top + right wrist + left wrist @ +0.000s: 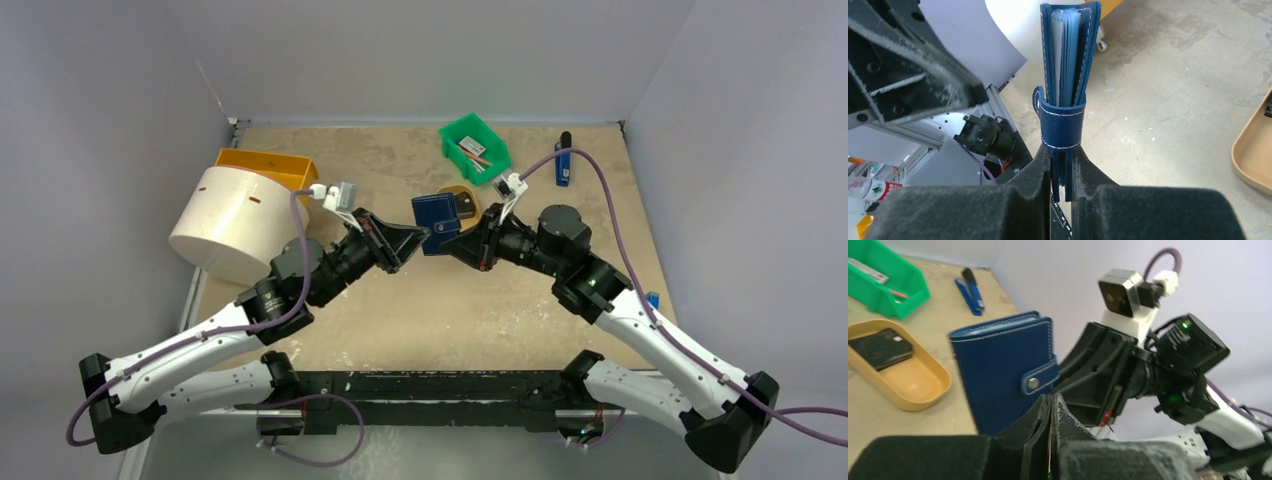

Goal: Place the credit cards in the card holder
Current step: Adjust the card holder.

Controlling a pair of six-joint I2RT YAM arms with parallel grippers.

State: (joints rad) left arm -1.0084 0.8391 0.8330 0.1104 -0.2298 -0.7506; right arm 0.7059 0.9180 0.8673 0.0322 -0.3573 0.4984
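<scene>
Right claw (1061, 156) grips the snapped-shut wallet (1068, 60) upright, with the left claw (1050, 407) closed, empty-looking, just opposite. Step: opening it — next needs the snap tab (1038, 380) popped.

Robot lab test cell, not a home or shop. Plain pale walls (110, 90) box in a scuffed tan tabletop (420, 310) on the left, right and far sides. A black mounting rail (430, 385) along the near edge carries my arms. Purple cables (1168, 251) loop free. Green parts bin (452, 135) far, centre-right. Metal framing (918, 142) past the left edge.
</scene>
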